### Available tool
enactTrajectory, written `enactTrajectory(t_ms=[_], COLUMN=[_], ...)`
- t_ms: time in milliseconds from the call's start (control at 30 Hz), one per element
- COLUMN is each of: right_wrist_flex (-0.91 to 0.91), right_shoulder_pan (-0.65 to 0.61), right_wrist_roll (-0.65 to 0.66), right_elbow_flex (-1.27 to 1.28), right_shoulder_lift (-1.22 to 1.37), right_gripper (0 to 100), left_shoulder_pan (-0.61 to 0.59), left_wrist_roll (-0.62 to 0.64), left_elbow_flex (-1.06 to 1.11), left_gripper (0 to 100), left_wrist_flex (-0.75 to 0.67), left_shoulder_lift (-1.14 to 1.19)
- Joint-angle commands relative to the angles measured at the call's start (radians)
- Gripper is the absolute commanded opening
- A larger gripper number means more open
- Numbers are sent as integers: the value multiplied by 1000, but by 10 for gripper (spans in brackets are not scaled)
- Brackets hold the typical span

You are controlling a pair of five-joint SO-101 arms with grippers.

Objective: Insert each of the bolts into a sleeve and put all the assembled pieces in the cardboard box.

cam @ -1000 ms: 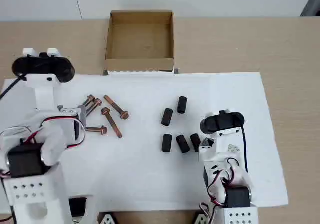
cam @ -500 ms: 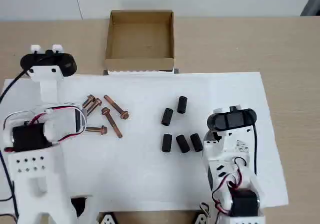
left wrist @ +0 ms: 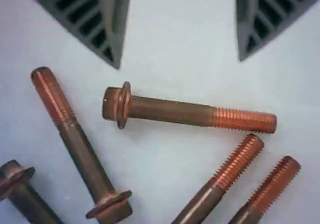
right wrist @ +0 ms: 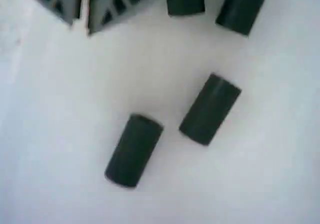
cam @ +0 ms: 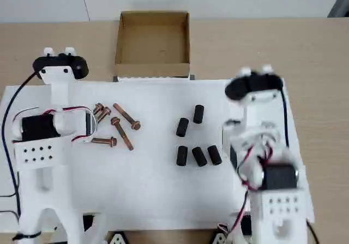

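Bolts (cam: pixel 122 134) on white sheet (cam: pixel 152 192), sleeves (cam: pixel 182 127) well apart (five each)

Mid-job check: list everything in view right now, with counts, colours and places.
bolts: five, copper, loose on the paper near the left arm
sleeves: five, black, loose on the paper near the right arm
cardboard box: one, brown, empty, at the paper's far edge
paper sheet: one, white, on the table
table: one, tan wood
left gripper: grey fingers open, over the bolts
right gripper: grey fingers shut, near the sleeves
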Motion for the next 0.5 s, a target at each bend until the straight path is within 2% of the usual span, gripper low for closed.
enactTrajectory(t_ms=[0, 133, 467], right_wrist_flex=[85, 189, 282], right_shoulder_pan=[-22, -73, -174], right_wrist_roll=[-6, -11, -57], right_elbow_flex=[-210, -376, -674], right_shoulder_lift=[191, 378, 782], right_gripper=[4, 4, 4], left_shoulder_pan=[-3, -5, -5], left_wrist_roll=[-3, -3, 2], left_elbow_flex=[-41, -41, -41], left_gripper=[147, 146, 145], left_wrist_flex=[-15, -17, -78], left_shoulder_lift=[40, 104, 219])
